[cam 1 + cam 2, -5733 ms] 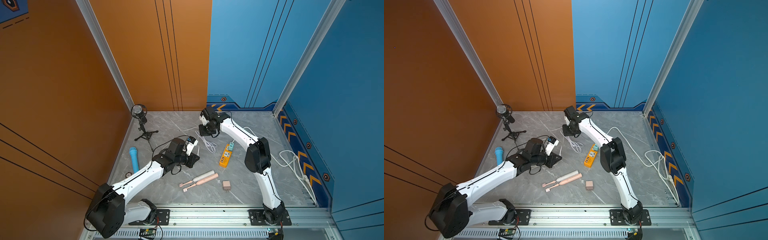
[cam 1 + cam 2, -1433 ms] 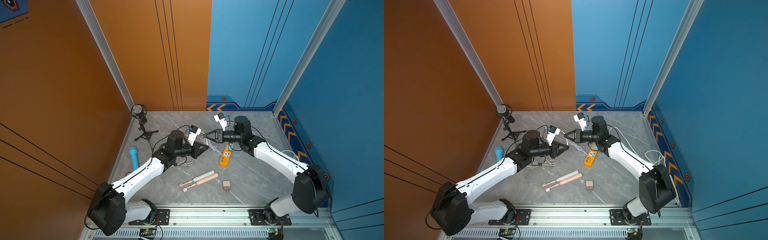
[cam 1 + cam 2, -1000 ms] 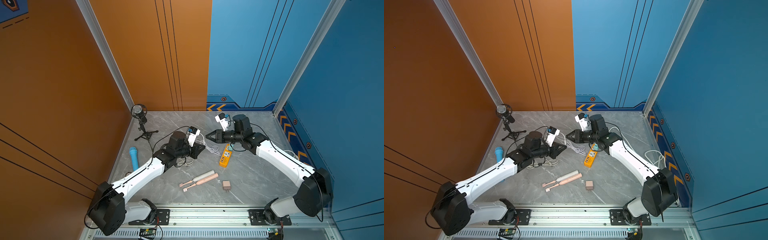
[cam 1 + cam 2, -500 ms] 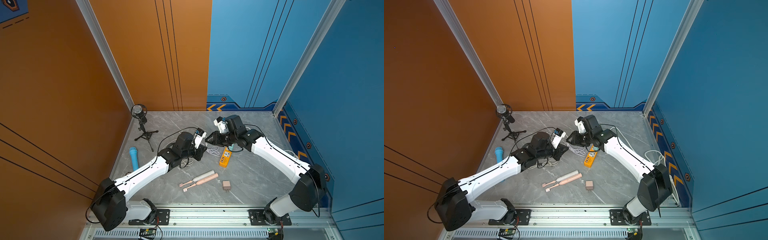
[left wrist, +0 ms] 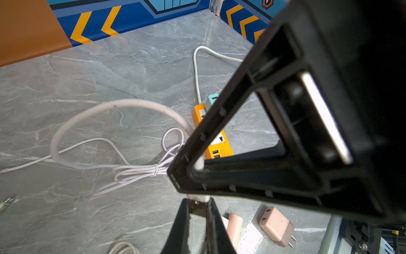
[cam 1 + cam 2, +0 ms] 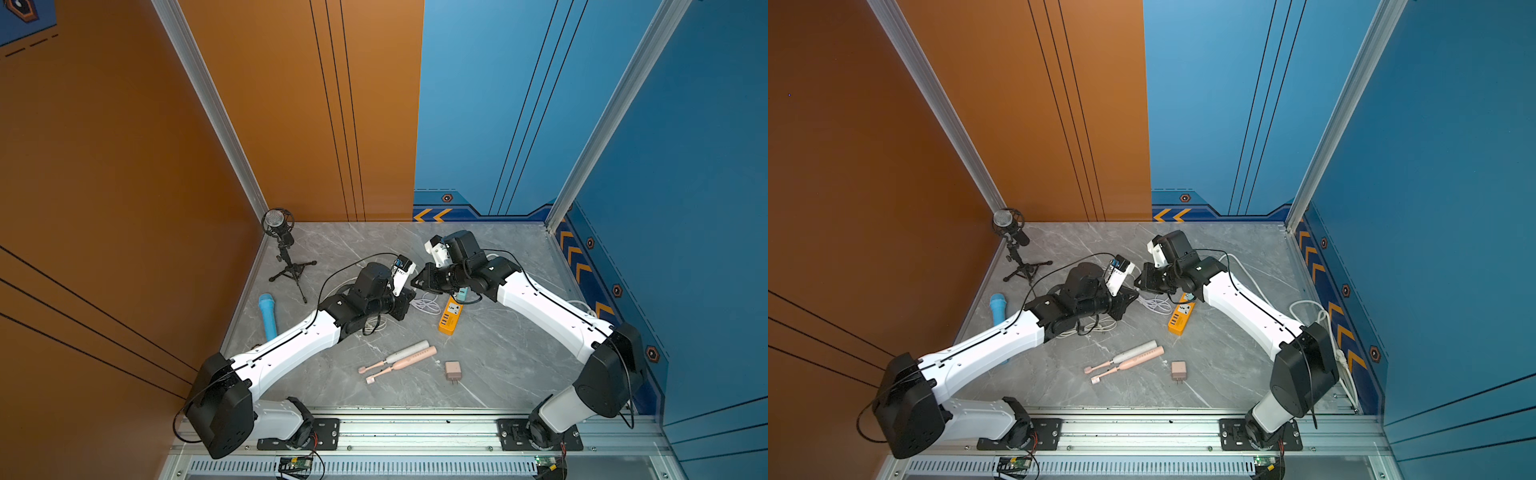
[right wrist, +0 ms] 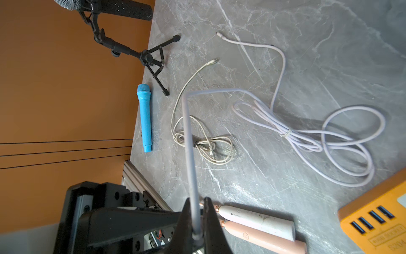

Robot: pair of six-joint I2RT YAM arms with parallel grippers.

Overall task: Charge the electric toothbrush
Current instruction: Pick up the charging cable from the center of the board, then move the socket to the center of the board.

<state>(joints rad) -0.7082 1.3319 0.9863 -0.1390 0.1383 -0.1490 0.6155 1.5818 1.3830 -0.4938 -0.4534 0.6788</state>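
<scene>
Lilac-white braided charging cable [image 7: 187, 136] is now pinched in the right gripper [image 7: 196, 202]. Its jaws, partly spread a second ago, have pressed together on the cord; this is the one fresh change. The left gripper [image 5: 197, 203] remains clamped on the same cable's plug end. Its wrist view shows the white boot and metal tip between its fingers, with the right gripper's black frame just beside them, possibly touching. Both arms have converged above the middle of the grey marble tabletop [image 6: 498, 374] from well-separated poses seconds earlier. Judgement: a handover of the plug end, or a two-handed straightening of it, is under way, and no connection has been made. The rest of the cable lies in a tied bundle beside the orange power strip [image 6: 450, 316]. Task item: a pink electric toothbrush [image 6: 405, 364] and a white electric toothbrush [image 6: 405, 352] lie flat side by side near the table's front, well apart from both grippers. Which of the two is meant cannot be told. A small pink wall adapter [image 6: 453, 370] lies near them, unplugged. Risk, in my judgement: the plug slipping when one gripper lets go.
</scene>
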